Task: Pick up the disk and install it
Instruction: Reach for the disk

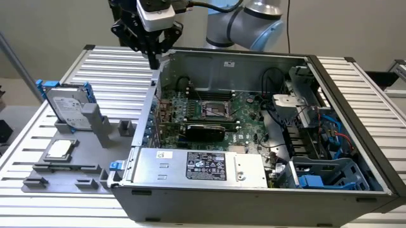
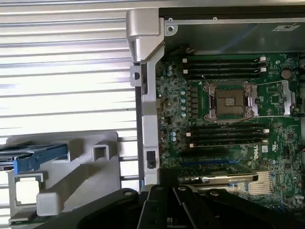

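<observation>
While the gripper (image 1: 154, 59) is hanging over the back corner of the PC case's (image 1: 254, 204) side wall in the exterior view, its jaws are looking pinched together w/ nothing between them. The disk (image 1: 66, 110) is standing on edge in a grey fixture (image 1: 95, 128) on the slatted table (image 1: 38, 209), well apart from the gripper, toward the exterior view's left, w/ blue rails framing it. A small square CPU chip (image 1: 58, 148) is lying flat on the fixture, near the disk. Inside the open case the motherboard (image 1: 209, 111) is sitting exposed, w/ the PSU (image 1: 203, 166) along the front & a blue drive caddy (image 1: 326, 175) at the exterior view's right.

In the wrist view the gripper (image 2: 167, 202) is showing as dark linkages over the case (image 2: 145, 95) wall. The disk (image 2: 38, 156) is sitting edge-on in the fixture (image 2: 81, 167), outside the case & untouched, w/ the CPU chip (image 2: 26, 191) just beside it. The motherboard (image 2: 271, 124) is showing an empty CPU socket (image 2: 231, 100).
</observation>
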